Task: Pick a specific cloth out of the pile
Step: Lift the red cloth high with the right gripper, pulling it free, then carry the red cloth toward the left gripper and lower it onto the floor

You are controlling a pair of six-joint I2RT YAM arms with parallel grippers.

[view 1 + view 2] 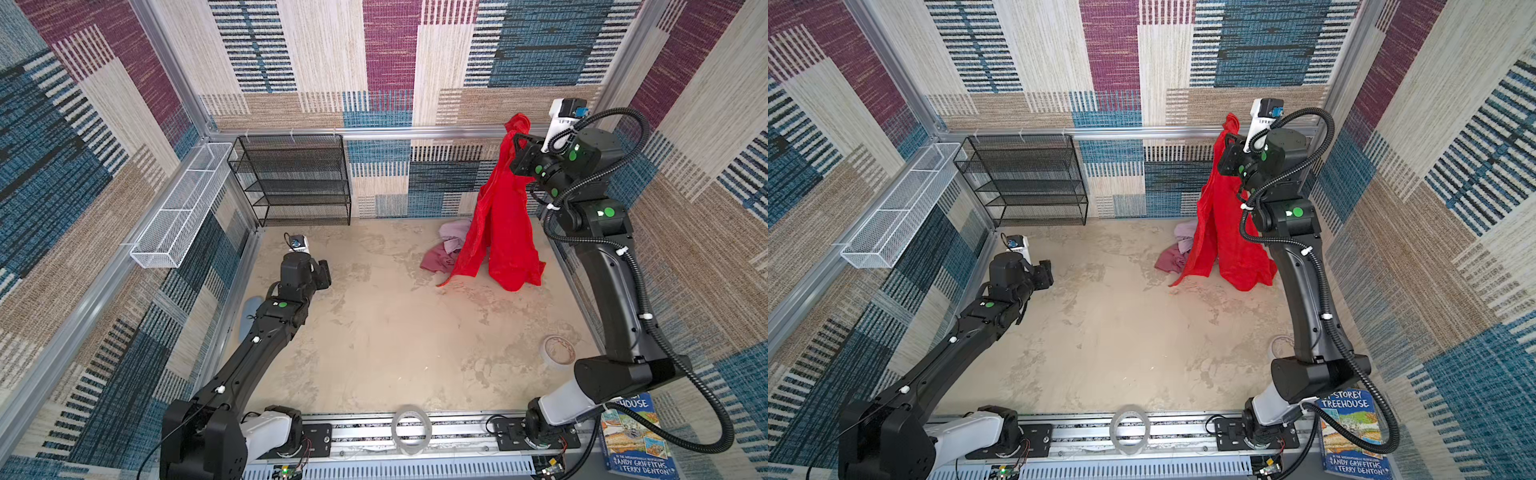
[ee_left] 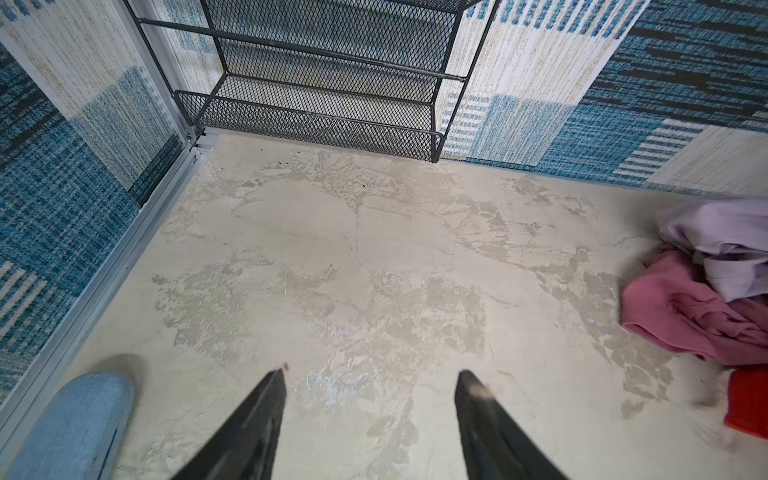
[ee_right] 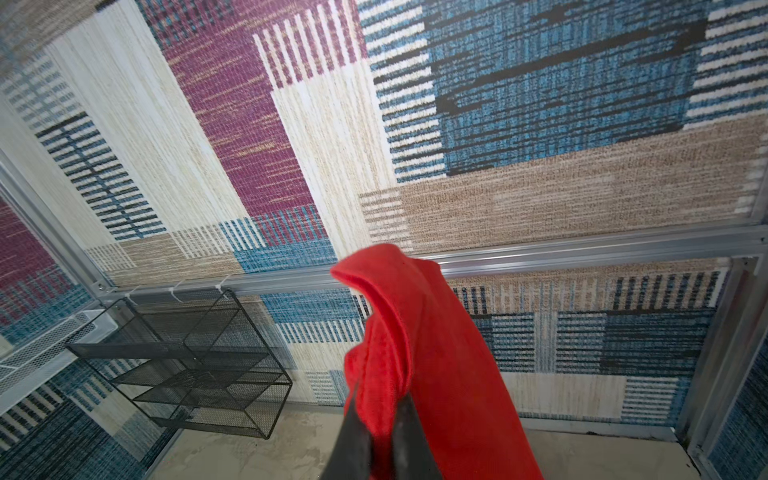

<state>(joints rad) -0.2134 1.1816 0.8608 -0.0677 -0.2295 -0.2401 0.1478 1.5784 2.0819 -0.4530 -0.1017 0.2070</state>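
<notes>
Right pincer [image 1: 517, 143] pinched on the cloth [image 1: 500, 232] at upper right of both top views, hem dragging on the counter [image 1: 374, 332] beside the pile [image 1: 444, 249]. Lift higher, draw clear. Left pincer [image 2: 370, 399] spread, idle.

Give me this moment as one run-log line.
right gripper: shut on red cloth, lifted, hem touching table | left gripper: open, empty | lilac cloth, pink cloth: left on table
</notes>
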